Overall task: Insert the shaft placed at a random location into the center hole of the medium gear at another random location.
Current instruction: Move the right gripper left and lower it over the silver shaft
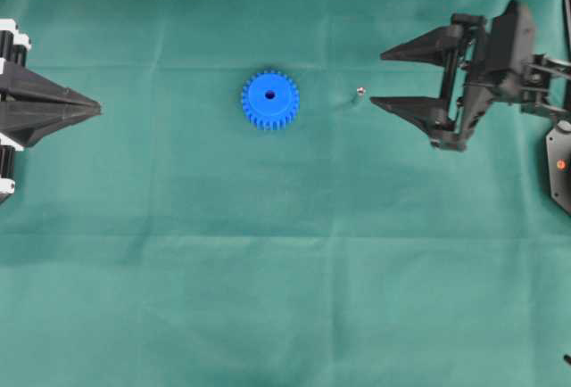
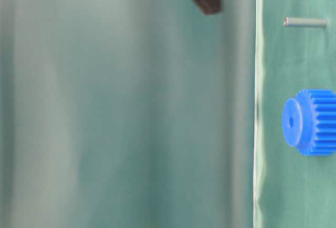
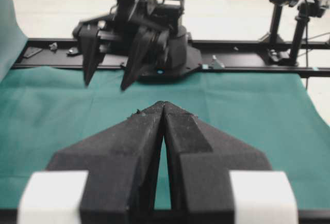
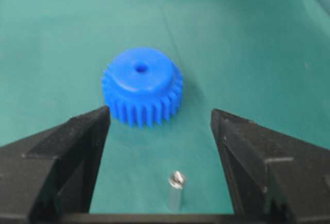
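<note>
**Shaft upright beside gear, right jaws spread**

At the left edge of the overhead view, the left gripper (image 1: 96, 106) is seen with its fingers pressed together, nothing between them. Near the centre of the green cloth (image 1: 268, 271) lies the medium gear (image 1: 269, 99), flat, its center hole (image 1: 269, 95) open and dark. Just to its right, apart from it, the shaft (image 1: 359, 92) stands on end (a small shiny dot from above). At the upper right, the right gripper (image 1: 377, 77) is held with its fingers spread wide, clasping nothing; the shaft is seen between the fingers in the right wrist view.
</note>
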